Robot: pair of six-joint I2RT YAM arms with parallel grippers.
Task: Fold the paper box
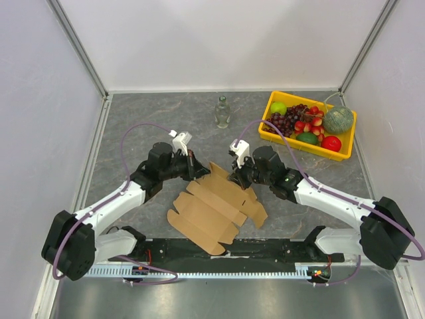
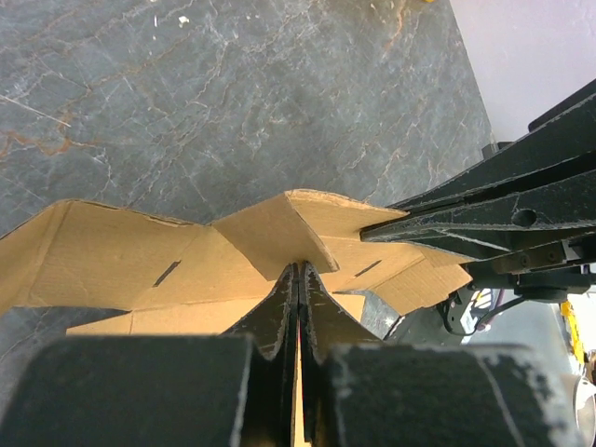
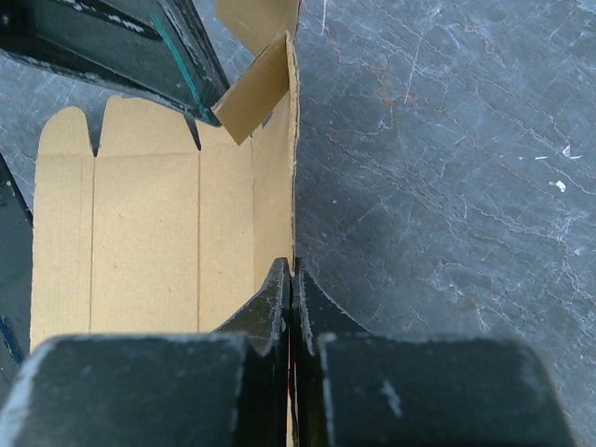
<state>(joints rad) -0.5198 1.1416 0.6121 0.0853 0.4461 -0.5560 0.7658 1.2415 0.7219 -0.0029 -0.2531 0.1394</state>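
Note:
The paper box (image 1: 216,209) is a flat brown die-cut sheet lying mid-table, with its far edge lifted. My left gripper (image 1: 192,166) is shut on the far left part of that edge. In the left wrist view its jaws (image 2: 298,270) pinch a thin cardboard flap, with the sheet (image 2: 112,256) spreading to the left. My right gripper (image 1: 238,178) is shut on the far right part. In the right wrist view its jaws (image 3: 291,265) clamp an upright panel edge of the box (image 3: 140,242). Both grippers face each other closely over the lifted edge.
A yellow tray (image 1: 299,146) holding fruit stands at the back right. A clear glass bottle (image 1: 222,111) stands upright at the back centre. White walls enclose the grey table on three sides, and a black rail runs along the near edge.

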